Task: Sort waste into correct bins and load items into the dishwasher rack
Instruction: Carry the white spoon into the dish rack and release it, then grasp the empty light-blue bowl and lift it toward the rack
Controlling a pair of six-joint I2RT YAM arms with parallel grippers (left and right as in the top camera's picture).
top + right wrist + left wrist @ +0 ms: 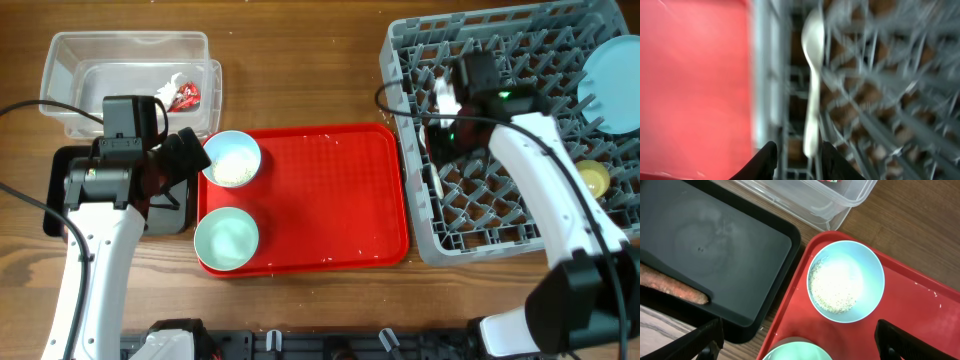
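Observation:
The light blue bowl point(232, 160) holds white rice-like crumbs point(834, 286) and stands on the red tray's left side. The mint-green bowl point(227, 238) stands just in front of it. My left gripper point(800, 347) is open and empty, hovering over the tray edge just left of the light blue bowl. A carrot lies in the black tray point(725, 245). The red-and-white wrapper point(183, 95) lies in the clear tub point(128, 50). My right gripper point(799, 152) is open over the grey rack point(520, 220). The white spoon point(813, 75) lies in the rack between its fingertips. The view is blurred.
The flat red tray point(330, 190) lies between the bins and the rack. The pale blue plate point(615, 70) stands in the rack's far right, and the yellow cup point(592, 178) sits in its right side. Cables trail at the left.

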